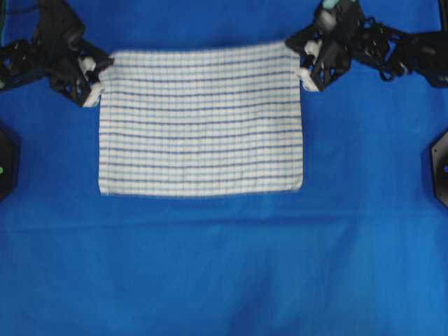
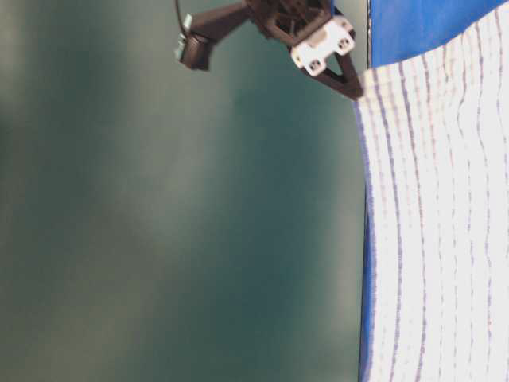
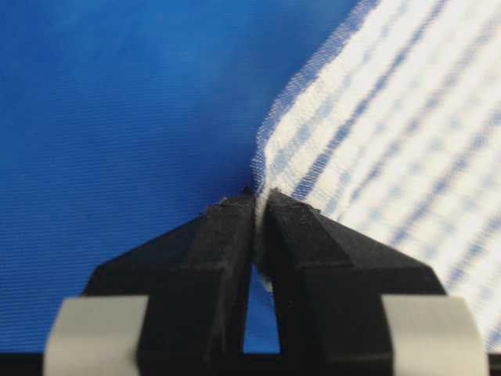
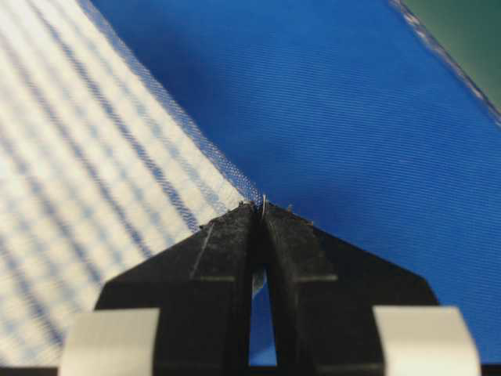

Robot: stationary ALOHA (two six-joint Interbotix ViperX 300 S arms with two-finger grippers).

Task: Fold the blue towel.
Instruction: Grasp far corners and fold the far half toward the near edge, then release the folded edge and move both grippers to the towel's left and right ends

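The blue-striped white towel [image 1: 201,119] is seen spread across the plain blue sheet [image 1: 224,266], between the two pincers, and no completed fold can be made out in the overhead view. Its two far corners have been taken. The left gripper [image 1: 93,85] is closed on the corner at its tips; in the left wrist view the jaws are pressed together with the cloth edge pinched between them, and the towel fans out ahead of the tips and to one side. The right gripper [image 1: 309,72] is likewise clamped on the opposite far corner, the cloth running off ahead of its tips in the right wrist view. In the table-level view the gripped edge appears raised off the sheet, the cloth hanging from the pincer tips. The grasp stage is therefore judged done and the lift begun, while the fold itself is left: the held edge has yet to be carried over to the near edge, laid down and released.
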